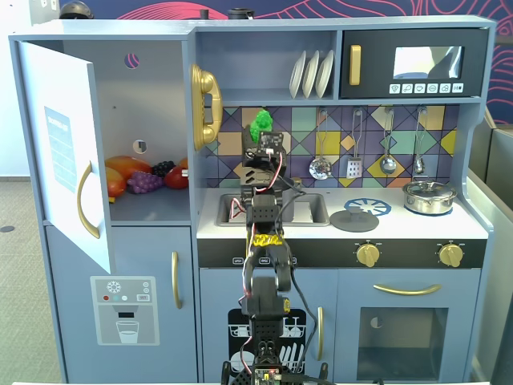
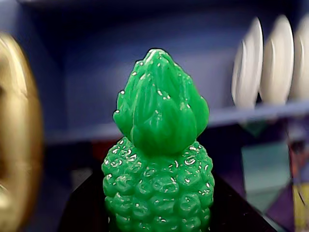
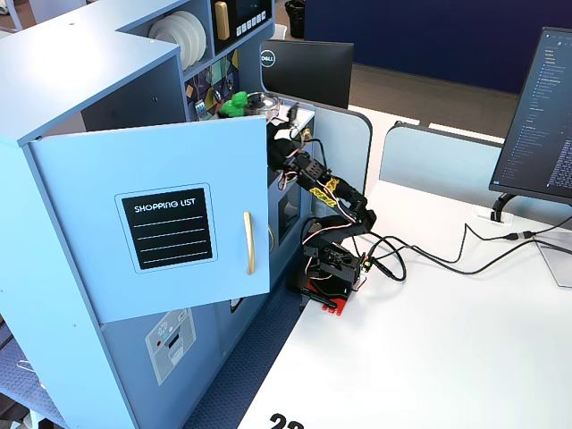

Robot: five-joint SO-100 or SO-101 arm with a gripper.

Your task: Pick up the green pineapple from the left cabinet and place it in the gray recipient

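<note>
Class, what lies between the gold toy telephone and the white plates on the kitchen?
In a fixed view, the bumpy green pineapple, held up by the gripper, between telephone and plates.

The cabinet shelf (image 1: 148,204) behind the open white door (image 1: 64,152) carries a heap of toy fruit — an orange mango (image 1: 127,167), purple grapes (image 1: 144,183), a dark berry cluster (image 1: 163,168) and a red piece (image 1: 177,178), packed together and touching. To the right in this fixed view, the white countertop (image 1: 449,227) holds a sunken sink (image 1: 309,210), a flat gray lid (image 1: 353,220) just beside it, and a shiny silver pot (image 1: 429,196) near the far right end. The upper shelf (image 1: 264,98) carries three white plates (image 1: 312,74) standing on edge.
</note>
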